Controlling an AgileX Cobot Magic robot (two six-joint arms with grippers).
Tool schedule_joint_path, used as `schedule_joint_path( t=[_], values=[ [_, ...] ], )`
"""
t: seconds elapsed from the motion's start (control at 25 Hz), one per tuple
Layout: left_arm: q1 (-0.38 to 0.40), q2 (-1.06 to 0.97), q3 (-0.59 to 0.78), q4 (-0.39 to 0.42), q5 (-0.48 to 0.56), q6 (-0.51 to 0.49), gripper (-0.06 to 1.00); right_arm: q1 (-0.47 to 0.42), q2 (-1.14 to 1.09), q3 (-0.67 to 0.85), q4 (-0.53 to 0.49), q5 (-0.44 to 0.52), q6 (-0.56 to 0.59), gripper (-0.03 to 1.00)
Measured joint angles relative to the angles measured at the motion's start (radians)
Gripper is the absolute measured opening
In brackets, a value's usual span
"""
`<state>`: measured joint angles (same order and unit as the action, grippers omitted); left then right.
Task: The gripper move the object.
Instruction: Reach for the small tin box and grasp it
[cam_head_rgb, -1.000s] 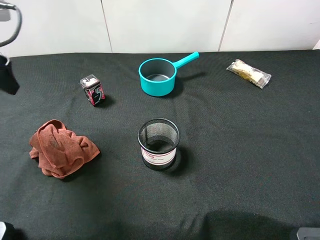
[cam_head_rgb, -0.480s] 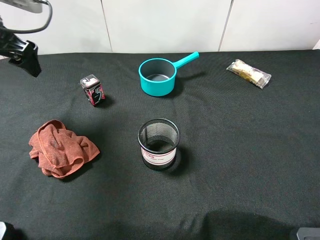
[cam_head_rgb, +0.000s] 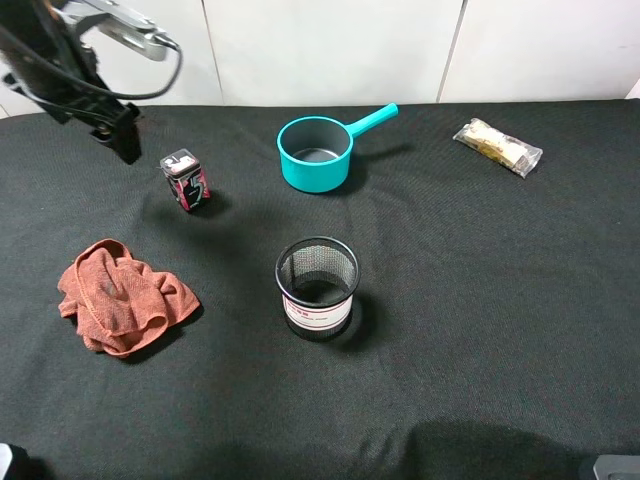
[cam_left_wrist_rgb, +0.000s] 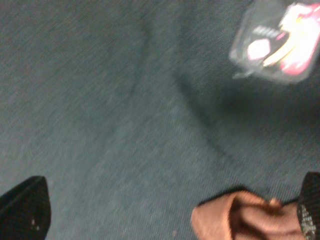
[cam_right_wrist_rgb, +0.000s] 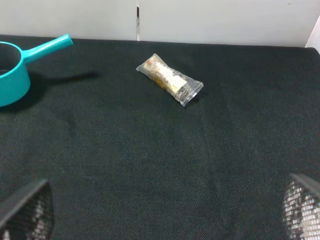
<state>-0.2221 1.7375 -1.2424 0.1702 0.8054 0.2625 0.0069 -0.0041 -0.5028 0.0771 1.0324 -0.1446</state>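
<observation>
The left gripper (cam_head_rgb: 122, 140) hangs at the far left of the black surface (cam_head_rgb: 480, 300), at the end of a dark arm (cam_head_rgb: 55, 60) that comes in from the upper left corner of the high view. In the left wrist view its two black fingertips (cam_left_wrist_rgb: 25, 210) sit at opposite edges of the picture, so the left gripper (cam_left_wrist_rgb: 167, 207) is spread wide and holds nothing.

The box (cam_head_rgb: 186, 180) stands upright on the surface, just to the right of this gripper and a little nearer the camera. The two are apart, not touching. It is black with red-pink graphics and a grey-white top. The left wrist view is blurred, but it shows the box (cam_left_wrist_rgb: 277, 42) from above cut off at the top right corner.

A crumpled rust-brown cloth (cam_head_rgb: 120, 297) lies nearer the front, well apart from the box. Its edge (cam_left_wrist_rgb: 240, 220) shows between the fingertips in the left wrist view.

A teal pot (cam_head_rgb: 316, 153) sits to the right of the box, its handle pointing to the far right. A black mesh cup (cam_head_rgb: 317, 287) stands upright in front of the pot, near the middle of the surface. A clear packet (cam_head_rgb: 497, 147) lies flat at the far right.

The right gripper (cam_right_wrist_rgb: 162, 210) does not show in the high view. In its own wrist view its mesh-patterned fingertips (cam_right_wrist_rgb: 27, 212) stand far apart, empty, with the packet (cam_right_wrist_rgb: 170, 80) and the pot (cam_right_wrist_rgb: 10, 75) beyond them.
</observation>
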Motion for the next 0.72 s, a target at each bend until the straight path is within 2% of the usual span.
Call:
schedule_joint_path(
  t=[0.36,0.72],
  values=[
    [-0.084,0.09,-0.044,-0.003,-0.024,0.01,0.98,0.0,0.0,0.0,0.0,0.0,0.0,0.69],
    [-0.094,0.155,-0.044,-0.038,-0.04,0.01,0.98,0.0,0.0,0.0,0.0,0.0,0.0,0.69]
  ],
)
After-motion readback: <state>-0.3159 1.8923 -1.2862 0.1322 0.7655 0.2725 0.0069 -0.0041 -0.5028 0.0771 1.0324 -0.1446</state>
